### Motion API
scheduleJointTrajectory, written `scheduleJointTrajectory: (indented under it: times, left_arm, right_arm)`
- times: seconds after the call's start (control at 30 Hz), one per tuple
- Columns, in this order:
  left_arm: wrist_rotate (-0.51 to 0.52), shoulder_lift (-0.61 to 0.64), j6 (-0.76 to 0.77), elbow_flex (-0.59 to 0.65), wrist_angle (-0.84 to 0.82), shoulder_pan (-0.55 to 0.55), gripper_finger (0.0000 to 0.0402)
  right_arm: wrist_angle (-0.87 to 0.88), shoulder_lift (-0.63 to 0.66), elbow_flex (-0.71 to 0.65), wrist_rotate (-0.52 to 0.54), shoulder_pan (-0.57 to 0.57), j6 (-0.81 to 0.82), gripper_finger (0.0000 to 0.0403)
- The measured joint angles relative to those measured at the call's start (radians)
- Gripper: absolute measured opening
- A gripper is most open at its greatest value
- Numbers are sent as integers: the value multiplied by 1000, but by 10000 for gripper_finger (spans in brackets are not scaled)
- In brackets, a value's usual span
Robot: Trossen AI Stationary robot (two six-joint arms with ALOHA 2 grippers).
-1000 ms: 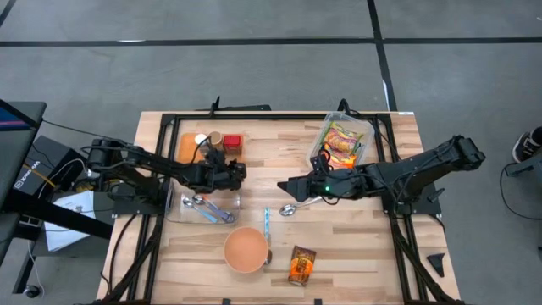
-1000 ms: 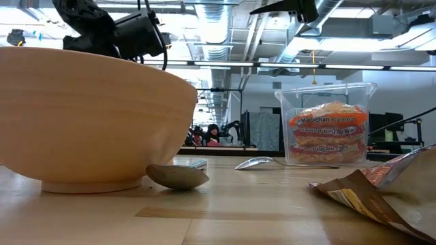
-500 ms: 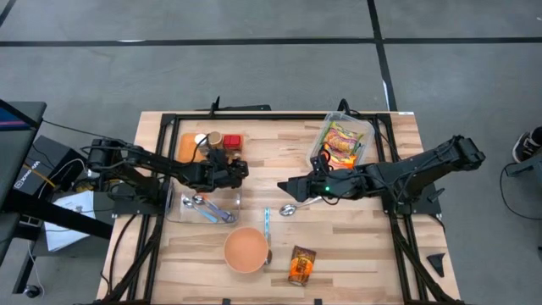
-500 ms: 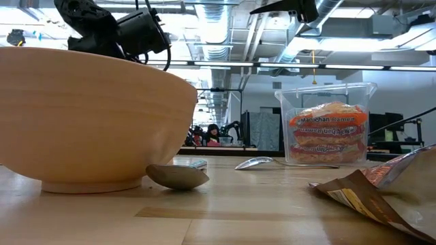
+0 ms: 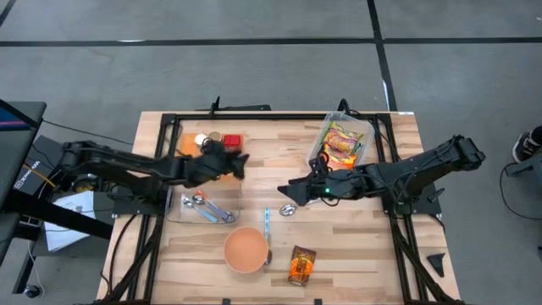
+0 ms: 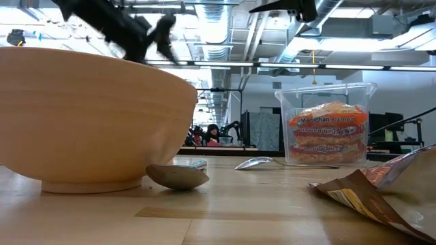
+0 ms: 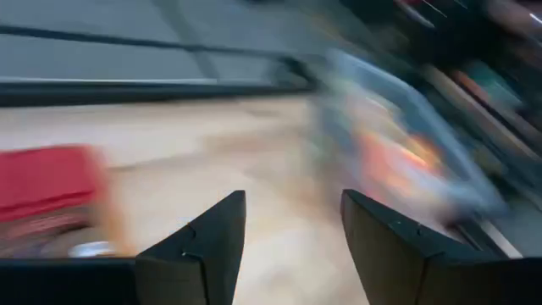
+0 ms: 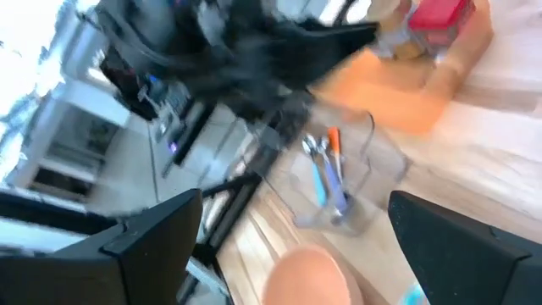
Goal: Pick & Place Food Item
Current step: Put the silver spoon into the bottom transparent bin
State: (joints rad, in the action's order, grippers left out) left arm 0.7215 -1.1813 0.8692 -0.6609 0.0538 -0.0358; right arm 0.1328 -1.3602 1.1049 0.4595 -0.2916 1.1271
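over the table's middle, both our tools hang empty

our left tool (image 5: 239,163) sits part open near the orange tray (image 5: 188,144); our right tool (image 5: 286,191) gapes wide. noodle packs (image 5: 342,142) lie in their clear tub, nothing gripped yet, so picking and placing remain.

The left pincer (image 5: 241,159) has swung back toward the orange board (image 5: 188,144). The right pincer (image 5: 284,194) has stayed at the same height above the bench (image 5: 356,246).

bowl (image 5: 246,250) tan | board (image 5: 188,146) orange | box (image 5: 232,141) red | noodle packets (image 5: 342,144) orange-yellow | surface (image 5: 389,254) pale wood
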Motion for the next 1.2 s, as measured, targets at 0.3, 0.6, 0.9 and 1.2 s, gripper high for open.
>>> scheduleJointTrajectory:
  times: [0.3,0.6,0.9,1.2]
  left_arm:
    - [-672,208,-432,0,95,-138,171]
    - [-579,238,-480,0,129,-292,158]
    - [-545,238,-472,0,128,-300,150]
    - [-544,238,-470,0,129,-300,149]
  right_arm:
    - [92,0,0,-123,-55,-117,372]
    - [326,-3,0,-206,-134,-407,372]
    - [440,-28,1,-198,-101,-902,364]
    - [419,-256,-2,-229,-9,-1019,317]
